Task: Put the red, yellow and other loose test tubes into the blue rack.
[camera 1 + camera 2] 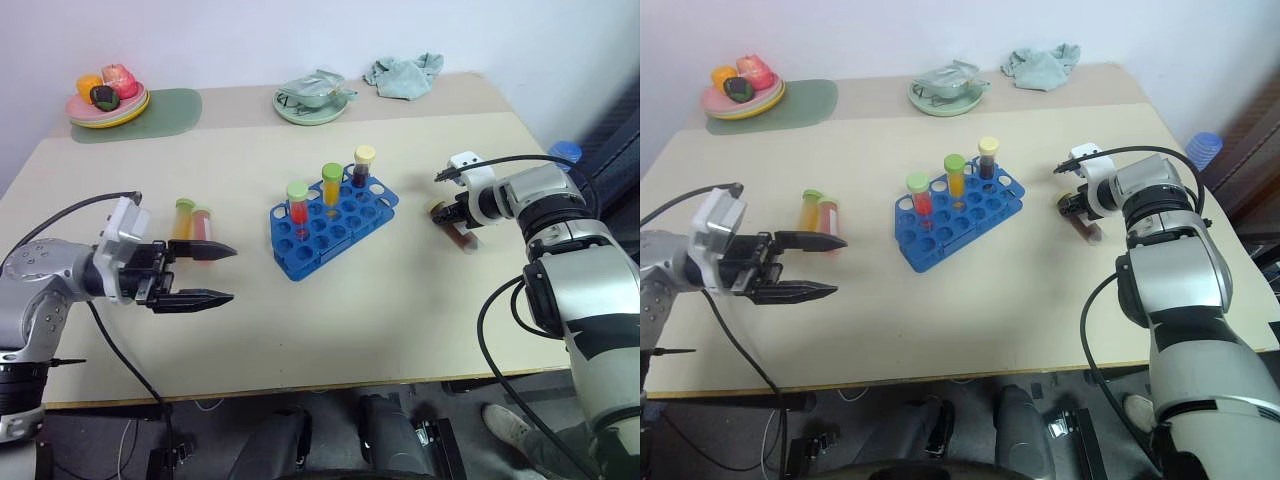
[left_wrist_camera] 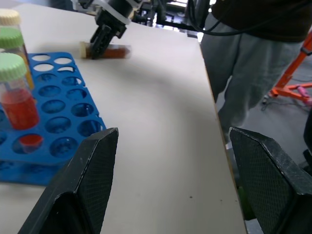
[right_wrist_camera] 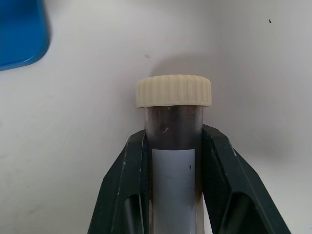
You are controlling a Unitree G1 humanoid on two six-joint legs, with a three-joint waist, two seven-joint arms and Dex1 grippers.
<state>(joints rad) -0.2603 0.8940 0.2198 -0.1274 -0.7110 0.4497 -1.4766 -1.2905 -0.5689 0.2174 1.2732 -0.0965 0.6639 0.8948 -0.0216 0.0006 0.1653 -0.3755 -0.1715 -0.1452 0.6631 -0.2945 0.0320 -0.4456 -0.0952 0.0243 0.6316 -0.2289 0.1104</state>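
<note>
The right gripper clamped the brown, cream-capped, white-labelled plastic test tube lying beside the bright blue plastic grid rack; the left gripper hung open above the table.

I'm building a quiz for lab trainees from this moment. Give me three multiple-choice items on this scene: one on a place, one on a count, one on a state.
1. Where do the two green-capped loose tubes lie?
A. Left of the blue rack
B. On the green plate
C. Inside the rack

2. How many tubes stand in the rack?
A. One
B. Three
C. Five

3. How is the right tool set?
A. Wide open over the rack
B. Open above the cloth
C. Shut on the cream-capped brown tube

Answers: 1 A, both lie on the table by the left tool; 2 B, three caps rise from the holes; 3 C, its fingers press the tube's sides.
</note>
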